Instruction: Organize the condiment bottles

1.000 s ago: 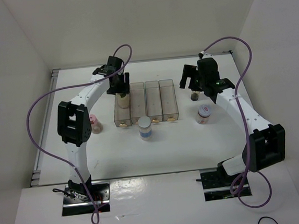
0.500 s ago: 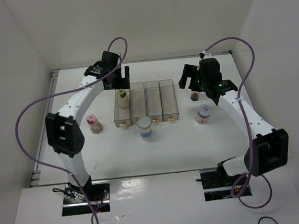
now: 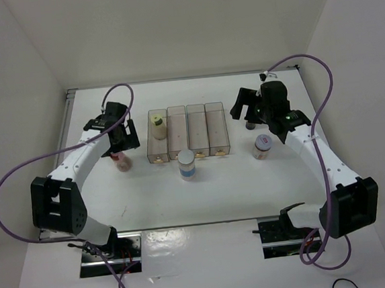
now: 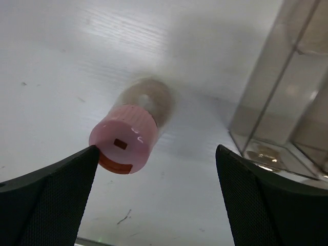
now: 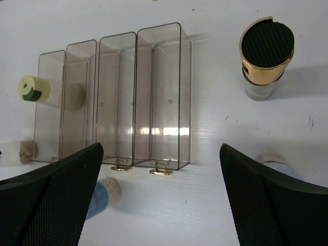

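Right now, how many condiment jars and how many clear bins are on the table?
Condiment jars: 5 (yellow-green-capped, pink-capped, blue-banded, dark-capped, red-marked)
Clear bins: 4
Total: 9

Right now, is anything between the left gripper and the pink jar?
Nothing visible. The open left gripper hangs above the pink jar with only air between them; the bins stand off to the side.
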Motion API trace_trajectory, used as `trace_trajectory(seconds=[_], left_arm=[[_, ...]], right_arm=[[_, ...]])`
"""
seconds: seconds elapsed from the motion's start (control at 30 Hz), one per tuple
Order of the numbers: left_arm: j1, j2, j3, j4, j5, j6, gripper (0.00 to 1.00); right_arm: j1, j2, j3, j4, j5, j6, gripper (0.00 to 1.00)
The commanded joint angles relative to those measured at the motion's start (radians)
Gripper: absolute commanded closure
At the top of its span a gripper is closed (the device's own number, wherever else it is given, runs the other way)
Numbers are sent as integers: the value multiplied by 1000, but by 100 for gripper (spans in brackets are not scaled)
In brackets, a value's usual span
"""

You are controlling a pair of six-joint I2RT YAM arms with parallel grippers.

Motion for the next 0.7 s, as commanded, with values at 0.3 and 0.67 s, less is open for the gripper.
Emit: trace_trajectory(seconds=[0.3, 0.67], left_arm=[[51, -15, -52, 17, -63, -43, 0], [51, 20, -86, 35, -48, -43, 6]], right_arm=[[13, -82, -48, 38, -20, 9, 2], [13, -91, -59, 38, 7, 9, 2]])
